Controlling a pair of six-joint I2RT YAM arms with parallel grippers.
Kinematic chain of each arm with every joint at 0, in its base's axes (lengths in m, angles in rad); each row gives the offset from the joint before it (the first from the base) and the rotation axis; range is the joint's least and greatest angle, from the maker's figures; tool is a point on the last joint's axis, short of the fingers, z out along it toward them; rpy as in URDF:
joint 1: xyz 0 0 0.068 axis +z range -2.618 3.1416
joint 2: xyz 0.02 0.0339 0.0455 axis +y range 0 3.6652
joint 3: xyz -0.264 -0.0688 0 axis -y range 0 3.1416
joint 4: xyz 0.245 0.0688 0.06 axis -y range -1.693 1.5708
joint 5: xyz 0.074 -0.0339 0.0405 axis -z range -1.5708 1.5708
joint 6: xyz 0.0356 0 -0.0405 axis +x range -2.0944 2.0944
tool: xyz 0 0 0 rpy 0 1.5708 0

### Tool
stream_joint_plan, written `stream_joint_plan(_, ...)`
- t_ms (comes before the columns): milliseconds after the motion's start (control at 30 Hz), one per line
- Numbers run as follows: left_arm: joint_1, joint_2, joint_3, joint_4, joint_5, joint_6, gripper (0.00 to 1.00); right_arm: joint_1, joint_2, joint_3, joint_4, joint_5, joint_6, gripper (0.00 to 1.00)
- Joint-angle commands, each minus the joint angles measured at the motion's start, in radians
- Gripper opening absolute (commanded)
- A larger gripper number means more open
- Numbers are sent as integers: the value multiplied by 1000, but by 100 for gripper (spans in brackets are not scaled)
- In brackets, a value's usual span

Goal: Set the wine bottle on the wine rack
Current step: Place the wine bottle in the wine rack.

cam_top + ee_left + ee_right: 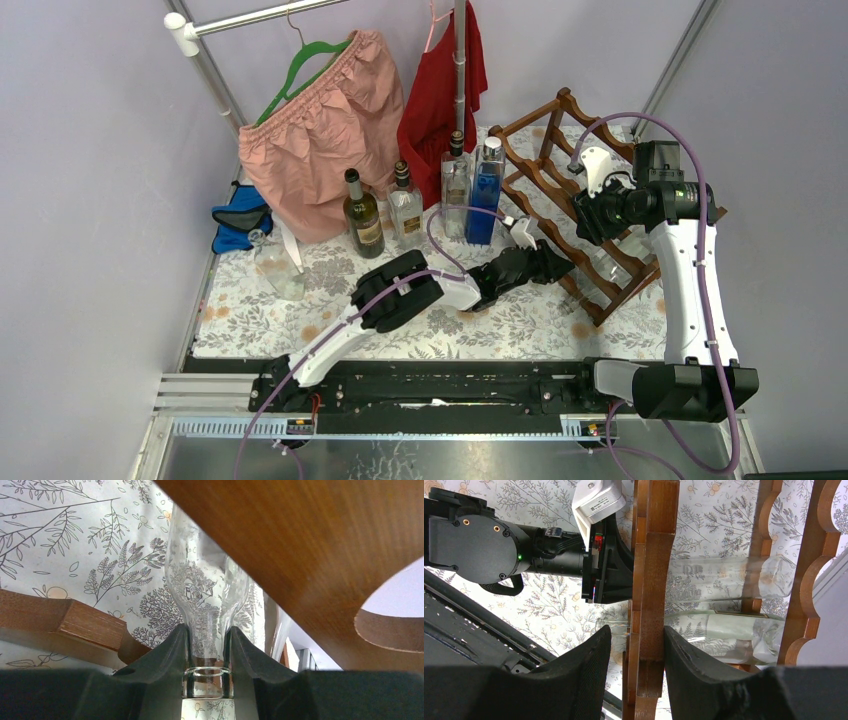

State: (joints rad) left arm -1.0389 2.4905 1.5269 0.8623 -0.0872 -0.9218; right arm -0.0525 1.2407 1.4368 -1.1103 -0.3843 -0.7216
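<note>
Both over flowered tablecloth [262,322]: left gripper [208,636] clenches wine bottle [204,580]; right gripper [637,636] straddles wine rack [653,555], hold unclear.

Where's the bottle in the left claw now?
In the left wrist view, the clear bottle is gripped by the neck in the left claw, its body passing under a rail of the wine rack, on the right in the top view.

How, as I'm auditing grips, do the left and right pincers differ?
The left pincer is shut on the clear bottle's thin neck, while the right pincer is part open around the rack's wooden rail. The left fingers are held apart by the neck, but the right fingers stand wider apart. Both work at the rack, the left one holding the bottle.
</note>
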Motion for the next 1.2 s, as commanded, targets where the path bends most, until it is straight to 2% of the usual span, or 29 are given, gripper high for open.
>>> stream_joint_plan(0,16,-27,-2,-130,-82,51,25,6,-16,7,-11,-27,-10,49)
stream_joint_plan(167,14,-34,-2,-146,-95,60,34,6,-12,7,-13,-25,-10,49)
stream_joint_plan(633,13,-32,13,-178,-112,84,42,7,-11,16,-19,-29,-10,49)
stream_joint_plan(867,13,-35,19,-194,-116,84,53,6,-9,13,-19,-33,-10,49)
stream_joint_plan(1167,11,-42,15,-200,-112,83,56,6,-9,10,-19,-33,-12,49)
